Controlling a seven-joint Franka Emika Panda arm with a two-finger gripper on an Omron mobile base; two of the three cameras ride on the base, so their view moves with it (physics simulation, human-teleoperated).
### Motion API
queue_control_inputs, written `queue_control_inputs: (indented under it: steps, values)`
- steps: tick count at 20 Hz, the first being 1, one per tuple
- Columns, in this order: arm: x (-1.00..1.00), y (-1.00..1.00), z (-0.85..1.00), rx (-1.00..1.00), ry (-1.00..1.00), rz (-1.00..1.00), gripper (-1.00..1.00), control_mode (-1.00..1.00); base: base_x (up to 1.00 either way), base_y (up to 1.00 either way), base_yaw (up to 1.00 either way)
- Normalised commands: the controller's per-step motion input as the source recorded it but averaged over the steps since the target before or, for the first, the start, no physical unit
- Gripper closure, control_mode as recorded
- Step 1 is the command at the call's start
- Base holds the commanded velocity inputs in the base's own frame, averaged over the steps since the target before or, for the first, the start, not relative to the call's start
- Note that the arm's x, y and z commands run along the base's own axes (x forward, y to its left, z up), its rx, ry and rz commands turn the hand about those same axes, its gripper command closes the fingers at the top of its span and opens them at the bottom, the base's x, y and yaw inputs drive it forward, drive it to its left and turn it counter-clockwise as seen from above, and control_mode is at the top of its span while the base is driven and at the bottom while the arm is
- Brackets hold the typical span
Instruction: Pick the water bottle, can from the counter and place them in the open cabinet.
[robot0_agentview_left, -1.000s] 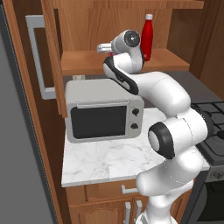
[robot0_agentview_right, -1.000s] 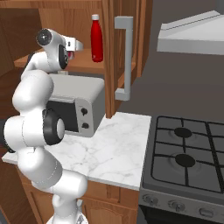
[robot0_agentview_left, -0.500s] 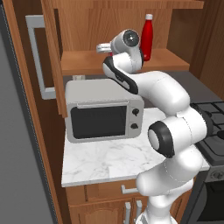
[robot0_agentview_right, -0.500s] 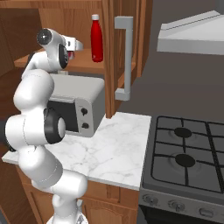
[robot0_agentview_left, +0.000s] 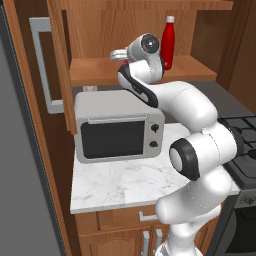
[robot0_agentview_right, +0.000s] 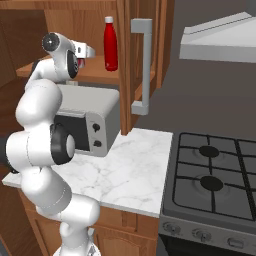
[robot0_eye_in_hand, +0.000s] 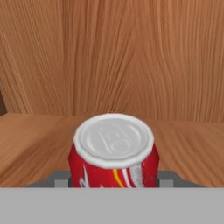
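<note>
The can (robot0_eye_in_hand: 113, 151), red with a silver top, stands upright on the wooden shelf of the open cabinet (robot0_agentview_left: 100, 72), seen close in the hand view. My gripper (robot0_eye_in_hand: 113, 179) is shut on the can, with one grey fingertip (robot0_eye_in_hand: 61, 178) showing at each side of its base. The hand (robot0_agentview_right: 86, 51) reaches into the cabinet over the shelf. The water bottle (robot0_agentview_left: 168, 42), tall, red and white-capped, stands upright on the same shelf (robot0_agentview_right: 110, 44), to the right of my hand and apart from it. The marble counter (robot0_agentview_left: 120, 182) lies below.
A grey microwave (robot0_agentview_left: 117, 130) sits on the counter under the shelf. The cabinet door with its long grey handle (robot0_agentview_right: 142, 65) hangs open on the right. A black gas stove (robot0_agentview_right: 215, 175) adjoins the counter, with a range hood (robot0_agentview_right: 220, 42) above.
</note>
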Motion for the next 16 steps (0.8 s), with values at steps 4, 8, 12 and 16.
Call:
queue_control_inputs:
  steps: [4, 8, 12, 16]
  values:
    - [0.0, 0.0, 0.0, 0.0, 0.0, 0.0, -1.0, -1.0, 0.0, 0.0, 0.0]
    - [0.0, 0.0, 0.0, 0.0, 0.0, 0.0, -1.0, -1.0, 0.0, 0.0, 0.0]
    - [-0.03, 0.0, 0.01, 0.0, 0.0, 0.0, -1.0, -1.0, 0.0, 0.0, 0.0]
    - [-0.4, 0.0, 0.06, 0.0, 0.0, 0.0, -1.0, -1.0, 0.0, 0.0, 0.0]
